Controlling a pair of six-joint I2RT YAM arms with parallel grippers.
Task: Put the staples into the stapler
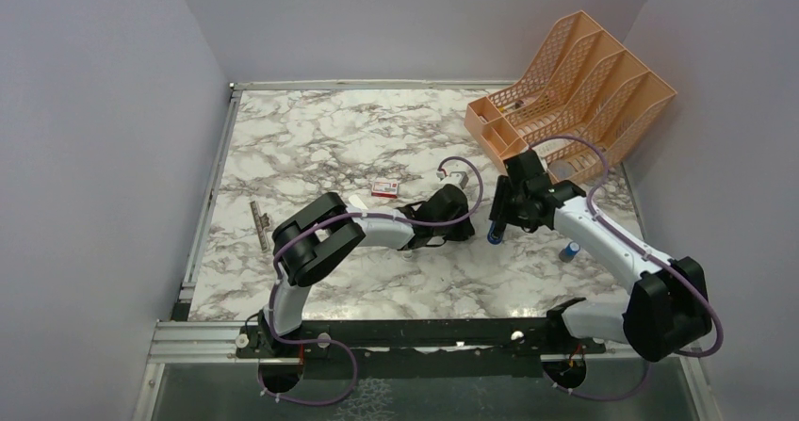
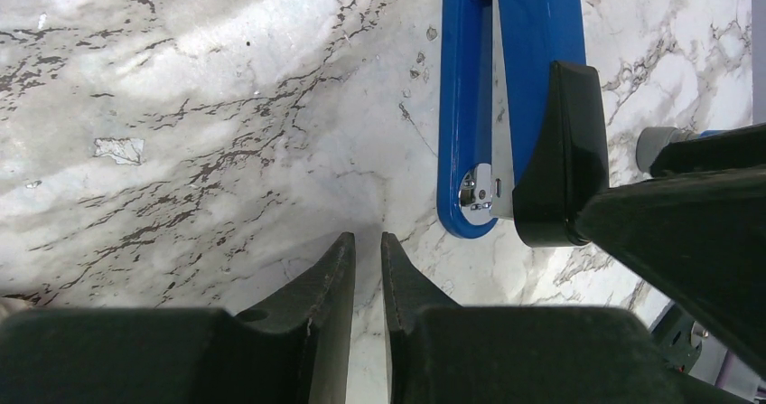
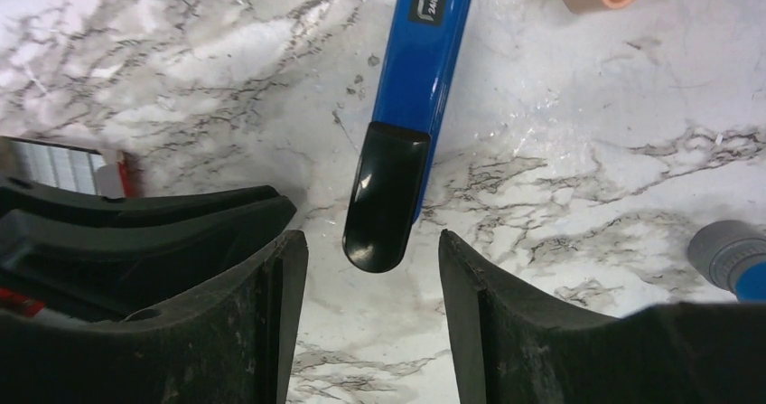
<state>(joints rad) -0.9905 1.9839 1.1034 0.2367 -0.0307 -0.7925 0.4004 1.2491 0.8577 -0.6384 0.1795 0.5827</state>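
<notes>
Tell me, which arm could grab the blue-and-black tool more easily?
Probably the right. The right gripper is open, and the blue-and-black tool has its black end lined up with the gap. The left gripper is nearly shut and points at bare marble beside the tool.

blue tool [image 2: 462,106] r. of l. pincer [image 2: 368,239]

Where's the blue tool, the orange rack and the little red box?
blue tool [image 3: 417,74]: right wrist view, on its blue body.
orange rack [image 1: 617,72]: top view, on one slanted divider wall.
red box [image 1: 384,189]: top view, on its top face.
</notes>
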